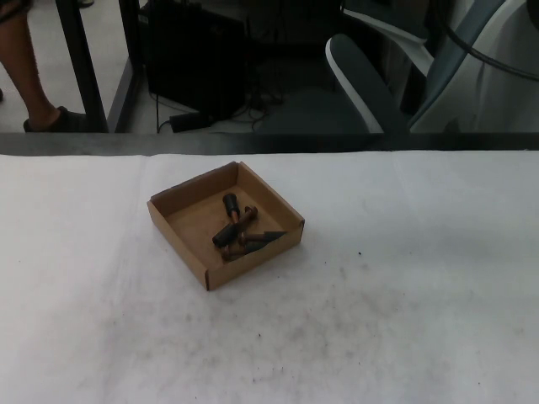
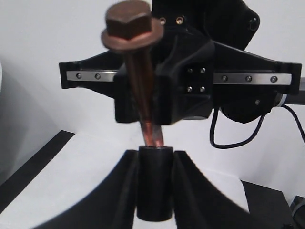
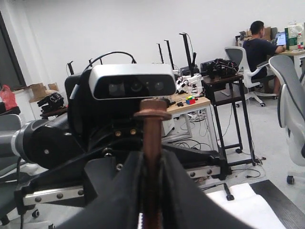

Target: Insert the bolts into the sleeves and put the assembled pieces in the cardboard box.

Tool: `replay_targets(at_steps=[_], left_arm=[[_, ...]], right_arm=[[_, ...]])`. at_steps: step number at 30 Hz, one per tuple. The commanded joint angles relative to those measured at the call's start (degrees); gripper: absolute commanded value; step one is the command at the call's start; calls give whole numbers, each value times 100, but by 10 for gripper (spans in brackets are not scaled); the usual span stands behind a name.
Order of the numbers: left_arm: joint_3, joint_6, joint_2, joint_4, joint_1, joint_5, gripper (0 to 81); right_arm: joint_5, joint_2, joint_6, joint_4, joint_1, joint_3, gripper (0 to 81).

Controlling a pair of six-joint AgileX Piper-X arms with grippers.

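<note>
Alignment before force: square the copper bolt [image 2: 140, 81] with the bore of the black sleeve [image 2: 155, 191] ahead of any push. Judging by the left wrist view, tip resting at the sleeve's mouth, perhaps just entered, with shank leaning off the sleeve's axis and hexagonal head tipped to one side above the sleeve. Swing the head back until directly over the sleeve's mouth, then feed straight down the sleeve's axis, slowly, easing off at any sign of binding against the sleeve's rim rather than forcing through. Hold the sleeve steady with the left pincer [image 2: 155, 164], now clamped on the sleeve's two flanks and leaving the sleeve's mouth free. Drive with the right pincer [image 3: 152, 171], clenched on the bolt's shank below the head and facing the sleeve from the opposite side. Avoid letting go of either part before the head seats against the sleeve's rim; likely to slip or tilt otherwise. Afterwards, carry sleeve and bolt together to the cardboard box [image 1: 181, 244] on the tabletop [image 1: 421, 295], already loaded with several assembled pieces [image 1: 238, 229].
</note>
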State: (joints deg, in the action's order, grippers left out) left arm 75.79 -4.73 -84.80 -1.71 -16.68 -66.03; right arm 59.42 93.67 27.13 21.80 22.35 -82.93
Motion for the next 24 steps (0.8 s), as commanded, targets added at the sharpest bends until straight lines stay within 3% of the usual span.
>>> replay_targets(at_steps=[1, 16, 24], left_arm=[[49, -32, 42, 171, 0, 49, 4], [49, -177, 42, 414, 12, 88, 4], [49, -193, 42, 414, 12, 87, 4]], right_arm=[[-328, 25, -24, 31, 15, -55, 2], [-435, 25, -186, 31, 30, -55, 2], [-932, 25, -168, 31, -122, -55, 2]])
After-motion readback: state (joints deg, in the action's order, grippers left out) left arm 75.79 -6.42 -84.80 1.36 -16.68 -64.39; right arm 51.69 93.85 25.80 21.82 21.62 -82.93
